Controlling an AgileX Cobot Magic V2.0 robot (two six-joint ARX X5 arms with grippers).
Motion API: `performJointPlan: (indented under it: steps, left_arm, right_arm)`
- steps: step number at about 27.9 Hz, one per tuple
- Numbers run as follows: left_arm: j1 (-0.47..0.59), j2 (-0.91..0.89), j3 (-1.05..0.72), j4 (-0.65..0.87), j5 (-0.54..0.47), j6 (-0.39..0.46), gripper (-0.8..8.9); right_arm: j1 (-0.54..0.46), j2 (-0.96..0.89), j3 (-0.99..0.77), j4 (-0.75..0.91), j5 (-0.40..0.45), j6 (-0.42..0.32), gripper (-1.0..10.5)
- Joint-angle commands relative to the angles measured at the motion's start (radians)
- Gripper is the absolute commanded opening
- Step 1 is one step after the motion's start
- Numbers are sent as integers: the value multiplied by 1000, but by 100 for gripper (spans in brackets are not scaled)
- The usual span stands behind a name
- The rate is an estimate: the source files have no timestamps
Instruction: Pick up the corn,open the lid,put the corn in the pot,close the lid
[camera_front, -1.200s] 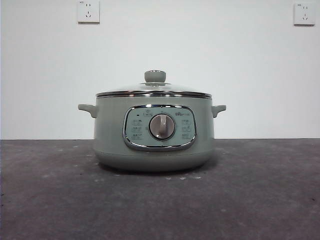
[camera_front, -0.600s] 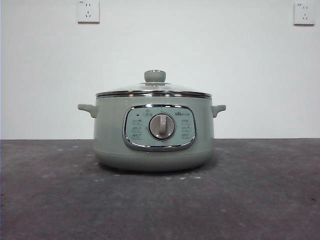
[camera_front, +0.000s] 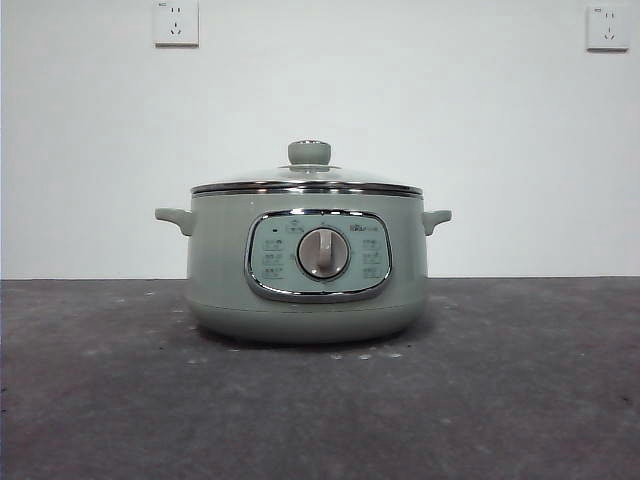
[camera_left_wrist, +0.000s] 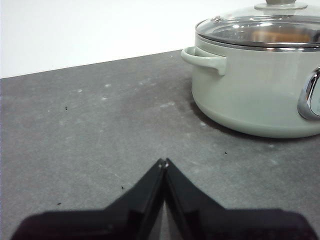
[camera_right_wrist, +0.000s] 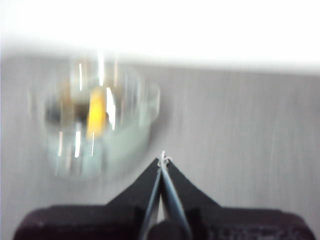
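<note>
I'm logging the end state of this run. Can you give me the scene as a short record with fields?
pot: upright on the dark table
lid: seated on the pot
corn: yellow shape inside the pot, blurred
left gripper: shut, empty, beside the pot
right gripper: shut, empty, raised above the pot

My right wrist view is smeared: the pot blurs, a yellow streak inside. My left wrist view crops the lid.

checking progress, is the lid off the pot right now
No, in the front view the lid sits closed on the pot's rim.
</note>
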Motion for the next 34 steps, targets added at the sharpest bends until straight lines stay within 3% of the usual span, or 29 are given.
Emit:
performJointPlan:
  steps: [1, 4, 6, 14, 23, 34]
  left_arm:
    - [3, -1, -10, 4, -3, -6, 0]
    - [3, -1, -10, 4, -3, -6, 0]
    - [3, -1, -10, 4, -3, -6, -1]
    - [3, -1, -10, 4, -3, -6, 0]
    - [3, -1, -10, 4, -3, -6, 0]
    - [3, -1, -10, 4, -3, -6, -1]
  right_arm:
    - [-108, -92, -182, 240, -21, -29, 1]
    - [-219, -203, -462, 525, -21, -32, 1]
    - [-250, -248, -582, 614, -21, -32, 1]
    - [-279, -375, -898, 730, -20, -31, 1]
    - [-279, -426, -1028, 740, -21, -21, 1]
    - [-279, -424, -1032, 690, -20, -14, 1]
